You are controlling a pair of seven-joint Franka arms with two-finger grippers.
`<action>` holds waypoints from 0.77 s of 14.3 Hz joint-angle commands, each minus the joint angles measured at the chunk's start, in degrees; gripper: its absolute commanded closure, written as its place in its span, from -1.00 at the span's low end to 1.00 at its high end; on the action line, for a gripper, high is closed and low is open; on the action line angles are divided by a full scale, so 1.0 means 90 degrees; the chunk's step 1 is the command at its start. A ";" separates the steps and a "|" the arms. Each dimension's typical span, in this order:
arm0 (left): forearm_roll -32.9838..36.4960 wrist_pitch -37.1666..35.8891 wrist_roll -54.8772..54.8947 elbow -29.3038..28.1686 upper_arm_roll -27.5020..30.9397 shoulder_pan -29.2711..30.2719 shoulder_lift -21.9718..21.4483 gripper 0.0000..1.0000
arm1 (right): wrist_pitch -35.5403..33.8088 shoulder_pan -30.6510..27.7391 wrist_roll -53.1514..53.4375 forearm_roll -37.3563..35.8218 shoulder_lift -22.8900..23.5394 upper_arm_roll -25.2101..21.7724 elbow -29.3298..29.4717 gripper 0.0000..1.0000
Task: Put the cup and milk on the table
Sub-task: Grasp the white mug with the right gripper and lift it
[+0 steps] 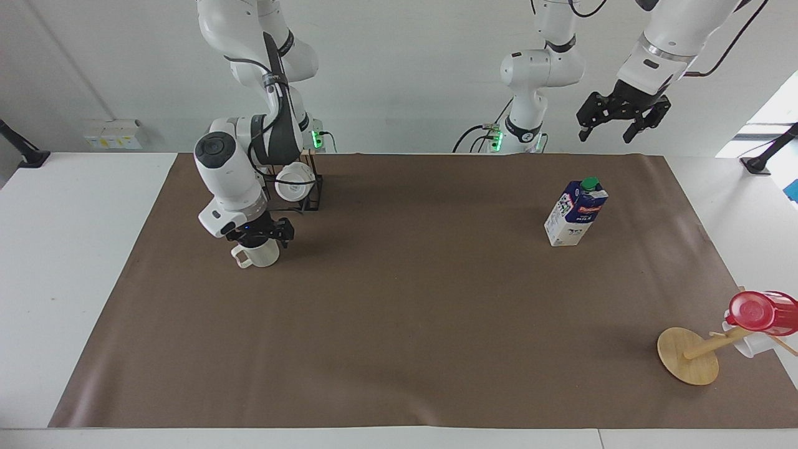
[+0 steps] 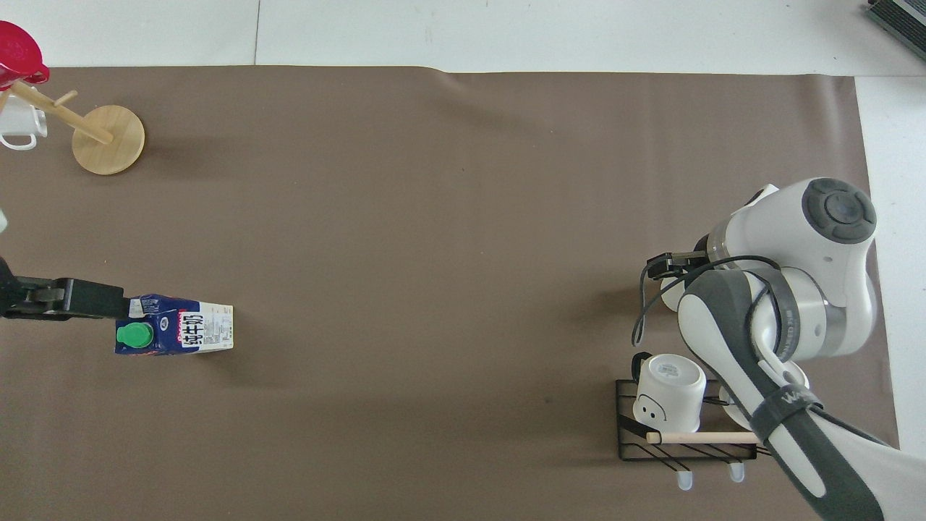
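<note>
The cream-white cup stands upright on the table's brown sheet, just farther from the robots than the wire rack. My right gripper is down on the cup's top, open, with its fingers spread about as wide as the rim. It covers the cup's dark inside. In the overhead view my right arm hides most of the cup. The blue-and-white milk stands upright toward the left arm's end. My left gripper hangs open high in the air, over the sheet beside the milk's green cap.
A black wire rack holding a white mug stands at the robots' edge of the sheet, at the right arm's end. A wooden mug tree carries a red cup and a white mug at the left arm's end.
</note>
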 commanded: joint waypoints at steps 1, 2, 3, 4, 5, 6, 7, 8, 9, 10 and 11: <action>-0.0081 -0.0159 -0.0020 0.0130 -0.0064 0.0130 0.0020 -1.00 | 0.0154 0.0058 0.0179 0.0099 -0.0005 0.0030 -0.0090 -1.00; -0.0081 -0.0159 -0.0020 0.0130 -0.0064 0.0130 0.0020 -1.00 | 0.0163 0.0068 0.0179 0.0099 -0.0004 0.0030 -0.0090 -1.00; -0.0081 -0.0159 -0.0020 0.0130 -0.0064 0.0130 0.0020 -1.00 | 0.0164 0.0059 0.0179 0.0099 -0.0004 0.0030 -0.0090 -1.00; -0.0081 -0.0159 -0.0020 0.0130 -0.0064 0.0130 0.0020 -1.00 | 0.0173 0.0059 0.0179 0.0109 -0.0004 0.0030 -0.0090 -1.00; -0.0081 -0.0159 -0.0020 0.0130 -0.0055 0.0130 0.0020 -1.00 | 0.0173 0.0049 0.0179 0.0109 -0.0004 0.0030 -0.0090 -1.00; -0.0081 -0.0159 -0.0020 0.0130 -0.0064 0.0130 0.0020 -1.00 | 0.0173 0.0049 0.0179 0.0109 -0.0004 0.0030 -0.0090 -0.61; -0.0081 -0.0159 -0.0020 0.0130 -0.0064 0.0111 0.0020 -1.00 | 0.0173 0.0049 0.0227 0.0109 -0.0004 0.0030 -0.0090 -0.13; -0.0081 -0.0159 -0.0030 0.0130 -0.0064 0.0091 0.0020 -1.00 | 0.0183 0.0039 0.0257 0.0109 -0.0004 0.0030 -0.0090 0.21; -0.0081 -0.0149 -0.0059 0.0130 -0.0074 0.0091 0.0020 -1.00 | 0.0183 0.0039 0.0267 0.0109 -0.0004 0.0030 -0.0100 0.58; -0.0081 -0.0120 -0.0069 0.0130 -0.0074 0.0091 0.0030 -1.00 | 0.0183 0.0049 0.0267 0.0109 -0.0004 0.0030 -0.0090 0.96; -0.0081 -0.0120 -0.0069 0.0130 -0.0074 0.0091 0.0030 -1.00 | 0.0183 0.0039 0.0267 0.0109 -0.0004 0.0030 -0.0090 1.00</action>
